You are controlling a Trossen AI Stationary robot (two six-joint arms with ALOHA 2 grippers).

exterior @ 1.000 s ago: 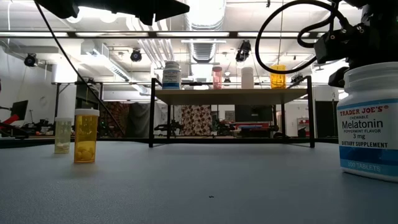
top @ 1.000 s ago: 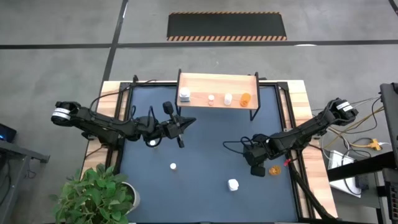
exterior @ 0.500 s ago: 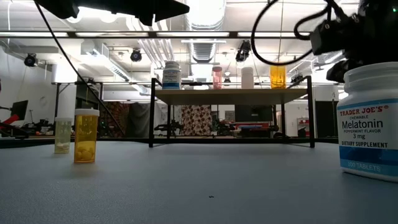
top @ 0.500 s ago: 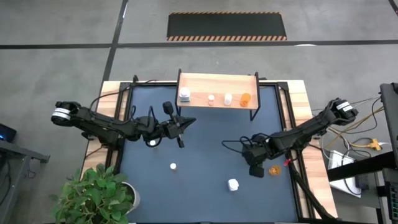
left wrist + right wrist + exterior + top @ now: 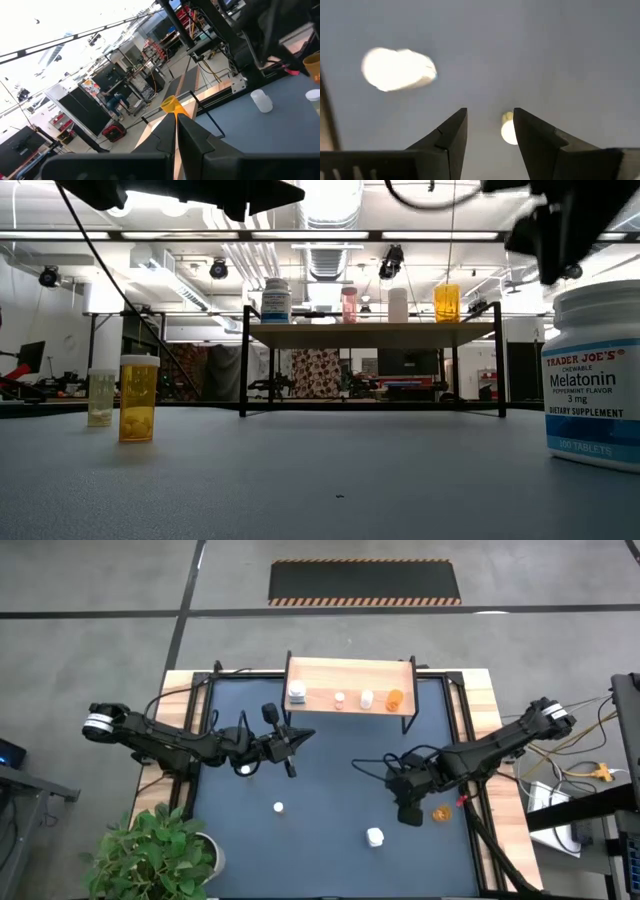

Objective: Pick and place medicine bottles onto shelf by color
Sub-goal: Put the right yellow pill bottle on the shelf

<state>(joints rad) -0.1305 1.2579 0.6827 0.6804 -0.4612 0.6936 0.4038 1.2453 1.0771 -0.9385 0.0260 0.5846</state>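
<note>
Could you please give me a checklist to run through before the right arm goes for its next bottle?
1. Right pincer open and empty: ok.
2. Orange bottle lined up between its fingers: not ok; it sits off to the side of the pincer.
3. That bottle standing upright: cannot tell.
4. Free space on the shelf next to the four bottles already there: ok.
5. Left pincer shut and away from the right arm's area: ok.

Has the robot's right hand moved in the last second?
Yes. In the high view the right hand has slid a little leftward, away from the orange bottle standing on the mat, which has not shifted.
</note>
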